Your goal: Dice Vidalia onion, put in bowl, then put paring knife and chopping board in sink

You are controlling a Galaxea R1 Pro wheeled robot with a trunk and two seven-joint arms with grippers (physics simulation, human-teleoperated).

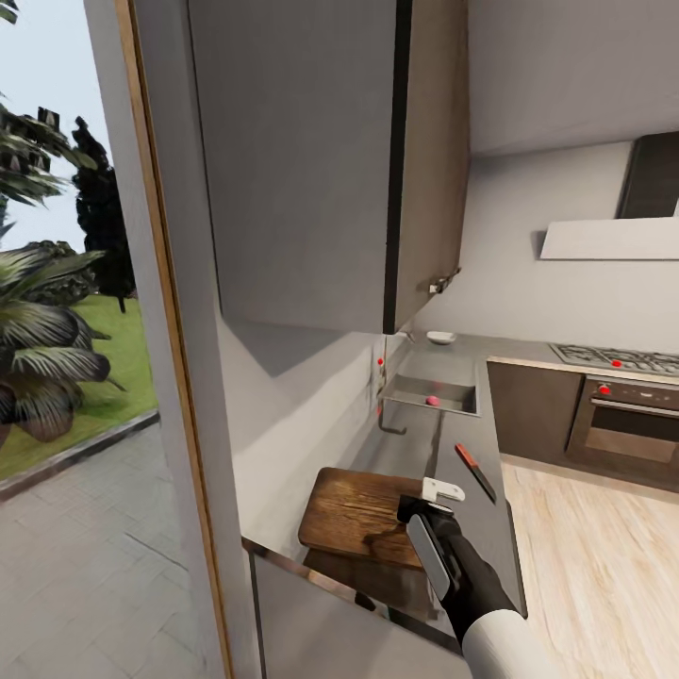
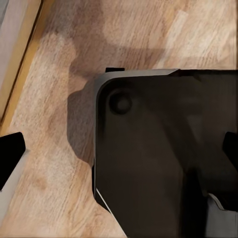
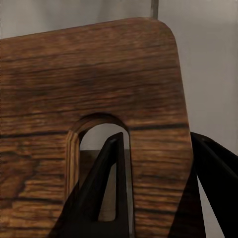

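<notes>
Found fingers (image 3: 113,163) of right gripper (image 3: 156,148) set apart in right wrist view, one showing through the handle slot of the chopping board (image 3: 99,74), the other past the board's edge, straddling the wood strip between and holding it. Judged the step as carrying the board by that handle. Advised keeping the strip deep between the pads, staying closed squarely, and keeping the board level. Located, in head view, the right gripper (image 1: 426,509) at a corner of the chopping board (image 1: 358,514) held above the countertop (image 1: 443,443). Noted paring knife (image 1: 476,471) lying near, apart from the gripper, Vidalia onion (image 1: 432,401) in the sink (image 1: 453,389), and bowl (image 1: 440,337) beyond. Recorded, in left wrist view, left gripper (image 2: 119,151) with fingertips (image 2: 10,156) spread wide, holding nothing, over wooden floor (image 2: 49,74) and the robot's dark base (image 2: 163,148).
</notes>
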